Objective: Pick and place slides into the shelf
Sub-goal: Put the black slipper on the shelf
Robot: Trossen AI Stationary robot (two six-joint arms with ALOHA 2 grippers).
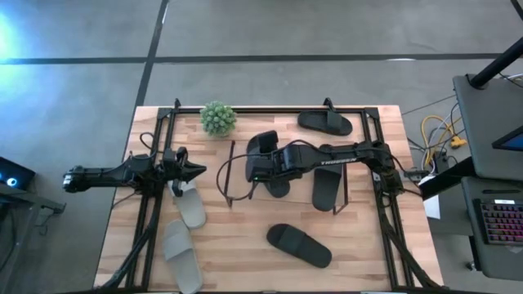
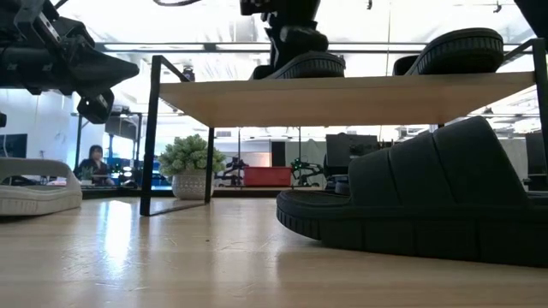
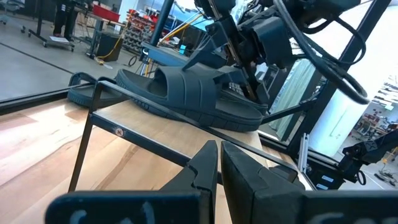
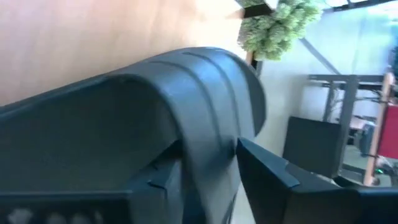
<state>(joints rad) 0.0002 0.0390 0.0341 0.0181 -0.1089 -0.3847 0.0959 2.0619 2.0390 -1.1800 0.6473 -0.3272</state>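
While the right gripper (image 1: 260,163) clamps a black slide (image 1: 263,152) onto the shelf (image 2: 342,94) (at nine o'clock, the left gripper (image 1: 194,171) waits pinched shut), next comes shifting it right, beside the other black slide.

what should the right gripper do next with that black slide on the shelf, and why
Probably keep hold and shift it right to sit beside the other black slide, then open. The right gripper is clamped on the strap of the black rubber slide, whose sole already looks flat on the pale wooden shelf top. The left gripper waits by the grey slides.
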